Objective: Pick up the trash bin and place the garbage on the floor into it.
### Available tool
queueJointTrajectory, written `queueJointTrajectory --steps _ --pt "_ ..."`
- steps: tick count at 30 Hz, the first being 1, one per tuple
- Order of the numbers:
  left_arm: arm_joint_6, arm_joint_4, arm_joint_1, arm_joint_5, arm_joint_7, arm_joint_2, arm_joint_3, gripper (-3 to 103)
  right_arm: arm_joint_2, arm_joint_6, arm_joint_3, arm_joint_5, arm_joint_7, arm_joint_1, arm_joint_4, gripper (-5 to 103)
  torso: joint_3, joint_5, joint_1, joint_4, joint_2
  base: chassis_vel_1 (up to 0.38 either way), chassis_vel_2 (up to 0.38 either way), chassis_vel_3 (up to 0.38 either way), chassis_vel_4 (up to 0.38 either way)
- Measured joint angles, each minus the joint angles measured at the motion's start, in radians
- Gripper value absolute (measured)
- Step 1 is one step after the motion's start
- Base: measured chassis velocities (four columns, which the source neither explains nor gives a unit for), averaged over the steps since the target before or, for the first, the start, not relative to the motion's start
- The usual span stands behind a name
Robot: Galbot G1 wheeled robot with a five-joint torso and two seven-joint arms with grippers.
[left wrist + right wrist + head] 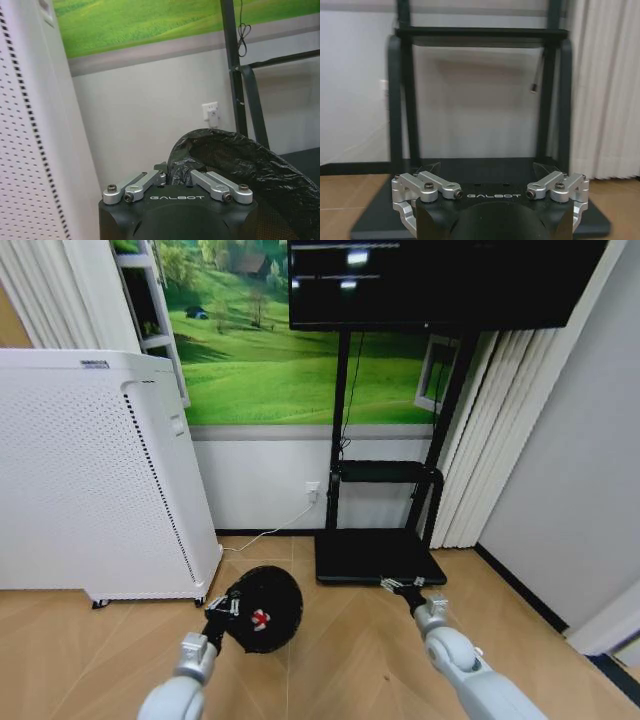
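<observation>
Currently the left hand [226, 612] is clamped on the rim of the trash bin [270, 605], holding the small black round bin tilted so that its mouth faces up toward the head camera. A black plastic liner [240, 155] is draped over the rim, and in the left wrist view the crinkled bag and the mesh wall of the bin sit right against the left hand [172, 175], whose fingers are drawn in on the rim. Inside the bin lies a red-and-white piece of garbage [260, 619], resting against the dark interior. The bin is held above the wooden floor [340, 660], just beside the lower front corner of the tall white perforated appliance [90, 470] on the robot's left.

The right hand [410, 590] is extended forward over the floor, near the front edge of the black base plate of the TV stand [375, 555], with its fingers spread wide and nothing between them. In the right wrist view the right hand [490, 172] points at the stand's black frame, with white curtains [607, 85] to one side
</observation>
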Motion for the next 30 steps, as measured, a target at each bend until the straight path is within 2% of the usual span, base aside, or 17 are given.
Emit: queueJointTrajectory --steps 6,11,18,30 --pt "0.000 -0.038 0.044 -0.013 -0.006 -0.028 -0.057 7 -0.003 -0.028 0.083 -0.007 0.028 -0.055 -0.037 100 0.000 0.0000 0.000 0.0000 0.000 0.000 0.000 0.000 0.000" --pt "-0.001 -0.041 0.046 -0.026 -0.009 -0.038 -0.080 7 -0.004 -0.029 0.116 -0.008 0.005 -0.114 -0.046 100 0.000 0.0000 0.000 -0.0002 0.000 0.000 0.000 0.000 0.000" --pt "-0.001 -0.034 0.044 -0.041 -0.012 -0.049 -0.102 7 0.019 0.007 0.092 -0.018 -0.030 -0.132 -0.045 100 0.000 0.0000 0.000 0.0001 0.000 0.000 0.000 0.000 0.000" --pt "-0.010 -0.035 0.063 -0.049 -0.013 -0.053 -0.124 7 0.029 0.006 0.050 -0.006 -0.040 -0.111 -0.035 100 0.000 -0.0002 0.000 0.0003 0.000 -0.011 -0.016 0.016 0.018"
